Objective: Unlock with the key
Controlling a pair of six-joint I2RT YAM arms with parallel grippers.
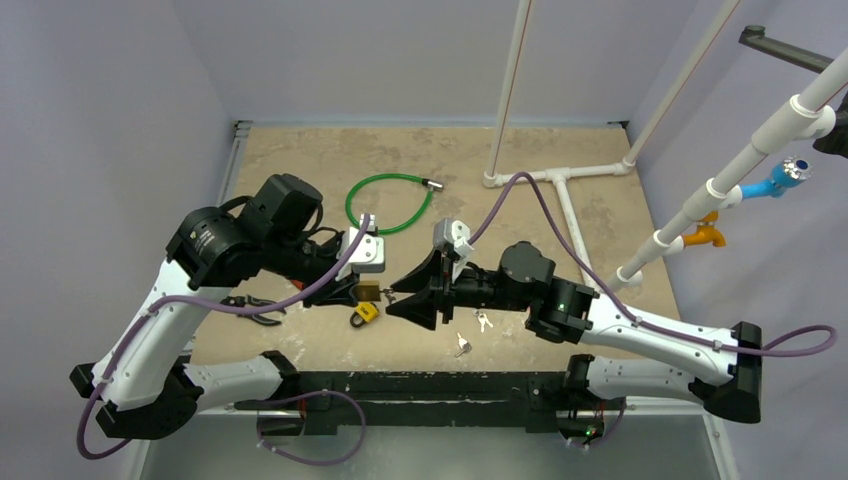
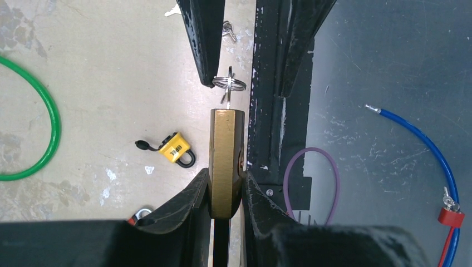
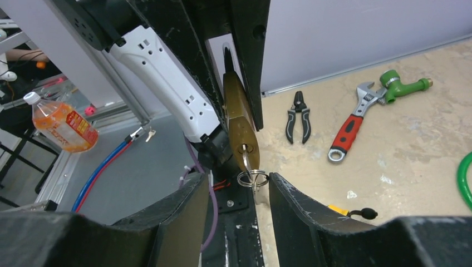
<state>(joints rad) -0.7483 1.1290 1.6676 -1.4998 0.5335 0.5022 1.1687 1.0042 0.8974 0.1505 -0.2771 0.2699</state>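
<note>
My left gripper (image 2: 225, 181) is shut on a brass padlock (image 2: 225, 156), held high above the table with its keyhole end pointing at my right gripper. A small key (image 3: 245, 158) sits in the keyhole, and its ring (image 3: 252, 178) hangs from it. My right gripper (image 3: 239, 179) is open, with one jaw on each side of the ring. The ring lies close against the right-hand jaw. From above, the padlock (image 1: 368, 292) sits between my left gripper (image 1: 360, 291) and my right gripper (image 1: 392, 298).
A small yellow padlock (image 1: 364, 312) lies just below the held one. Two loose keys (image 1: 483, 321) lie near the front edge. A green cable loop (image 1: 388, 203) lies behind. Pliers (image 3: 297, 117), a red-handled wrench (image 3: 350, 128) and a green hose fitting (image 3: 403, 88) lie left. White pipes (image 1: 560, 175) stand at the back right.
</note>
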